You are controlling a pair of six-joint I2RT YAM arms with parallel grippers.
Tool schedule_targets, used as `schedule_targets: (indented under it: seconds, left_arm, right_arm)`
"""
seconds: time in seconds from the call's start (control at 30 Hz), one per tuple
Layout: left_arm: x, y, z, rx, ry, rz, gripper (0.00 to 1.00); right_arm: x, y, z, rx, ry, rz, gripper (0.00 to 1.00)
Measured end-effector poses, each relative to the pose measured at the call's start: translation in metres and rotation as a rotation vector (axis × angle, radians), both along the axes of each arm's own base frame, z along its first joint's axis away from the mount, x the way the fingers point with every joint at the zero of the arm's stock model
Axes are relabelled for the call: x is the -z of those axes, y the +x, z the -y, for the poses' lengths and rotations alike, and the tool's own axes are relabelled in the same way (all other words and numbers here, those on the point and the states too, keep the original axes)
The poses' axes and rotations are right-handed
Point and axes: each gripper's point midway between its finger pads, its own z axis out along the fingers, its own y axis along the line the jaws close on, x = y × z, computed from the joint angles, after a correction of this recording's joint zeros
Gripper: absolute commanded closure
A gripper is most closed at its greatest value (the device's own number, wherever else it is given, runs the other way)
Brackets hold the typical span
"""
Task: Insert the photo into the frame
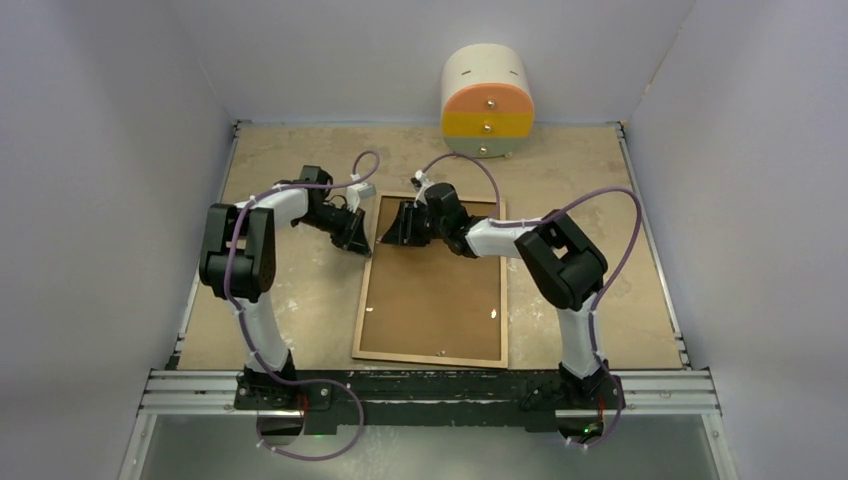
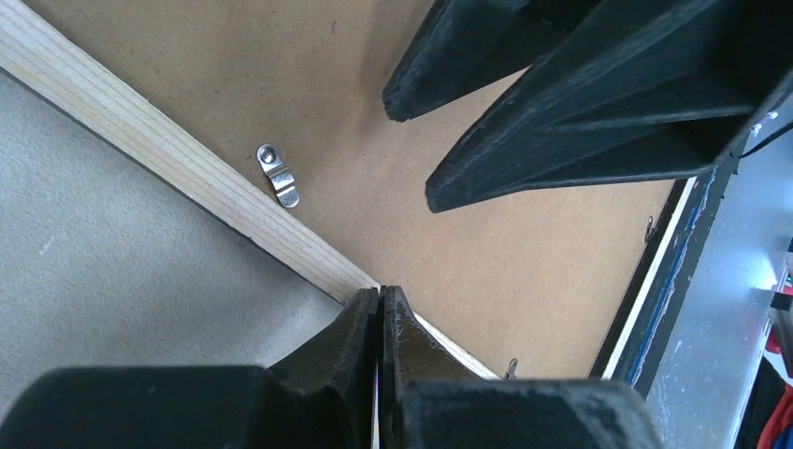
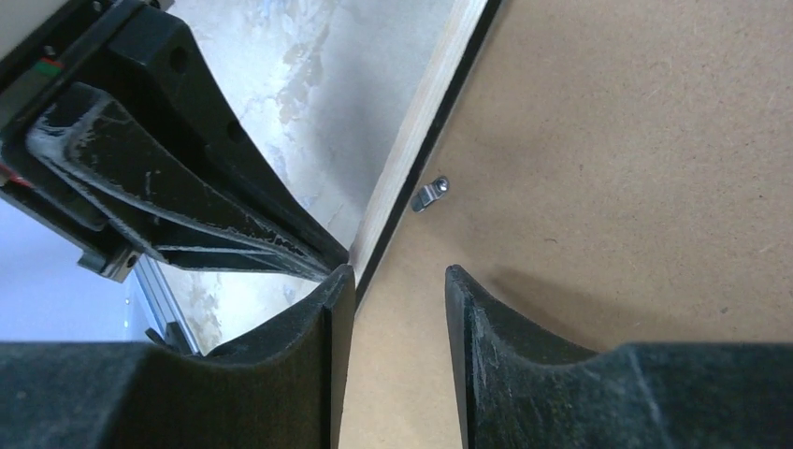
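Lying back-up on the tabletop point(image 1: 300, 300), the frame point(image 1: 430, 358) shows only its backing board point(image 1: 435, 290); the photo isn't visible. At the frame's far-left corner, the left gripper point(image 2: 379, 299), jaws closed and empty, presses the rim, likely steadying it. The right gripper point(image 3: 397, 276) hovers with jaws parted and empty near a clip point(image 3: 430, 195).

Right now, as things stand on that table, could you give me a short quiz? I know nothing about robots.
1. True or false: the frame lies with its light wood back facing up.
2. Which is open? A) left end effector B) right end effector C) both
3. Fill in: the round drawer unit has a middle front band coloured ____.
Key: 1 true; 2 B; 3 yellow.
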Motion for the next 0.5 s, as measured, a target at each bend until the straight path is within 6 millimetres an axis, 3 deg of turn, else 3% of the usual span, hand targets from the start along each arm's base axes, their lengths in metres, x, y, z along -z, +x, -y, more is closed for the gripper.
schedule_targets:
  seconds: [0.23,0.5]
  left_arm:
    - [0.004,-0.005,0.002,0.004,-0.019,-0.020,1.00]
    - [0.005,-0.007,0.003,0.005,-0.031,-0.024,1.00]
  right_arm:
    - [0.018,-0.010,-0.007,-0.019,-0.010,-0.041,0.59]
    - [0.017,-0.016,-0.017,-0.029,0.003,-0.047,0.62]
